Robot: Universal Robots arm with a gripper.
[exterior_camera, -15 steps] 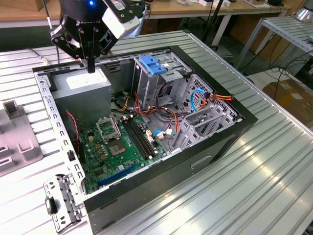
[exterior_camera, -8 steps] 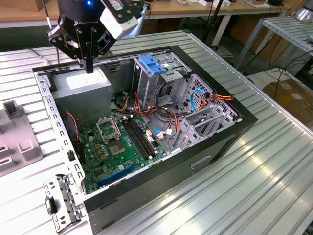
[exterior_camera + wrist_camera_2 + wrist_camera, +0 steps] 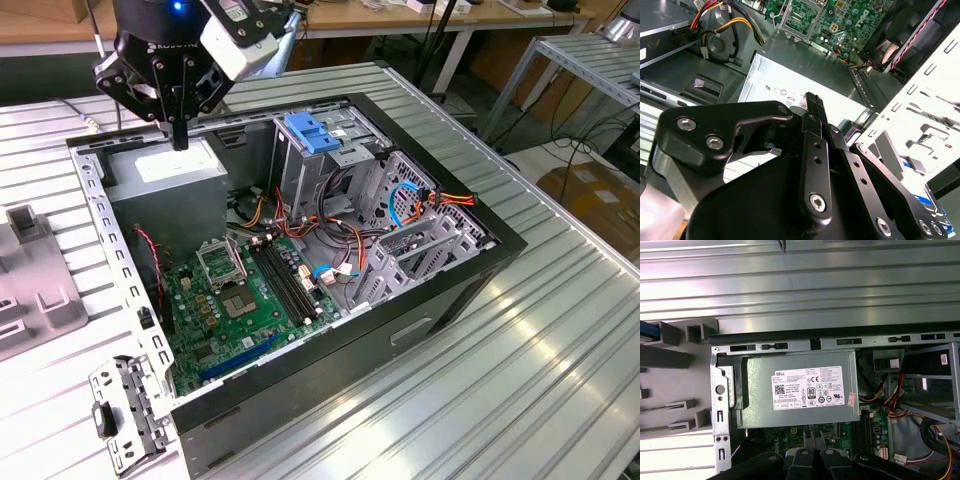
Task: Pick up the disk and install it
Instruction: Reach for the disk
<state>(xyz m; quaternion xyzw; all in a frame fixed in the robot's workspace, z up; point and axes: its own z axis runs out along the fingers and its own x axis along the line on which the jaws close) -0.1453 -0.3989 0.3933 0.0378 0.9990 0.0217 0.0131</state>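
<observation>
Black hand (image 3: 813, 102), fingers together and empty, we see poised above the power supply (image 3: 800, 390) of the case (image 3: 430, 300), laid open for top access.

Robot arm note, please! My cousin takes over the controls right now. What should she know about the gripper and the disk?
Gripper: shut and holding nothing. It hovers over the grey power supply inside the open computer case.
Disk: probably the blue-edged piece beside the grey holder, outside the case. It is hard to be sure.
Done: nothing yet, judging by the empty gripper.
Left: the whole job, both picking up the disk and installing it.
</observation>
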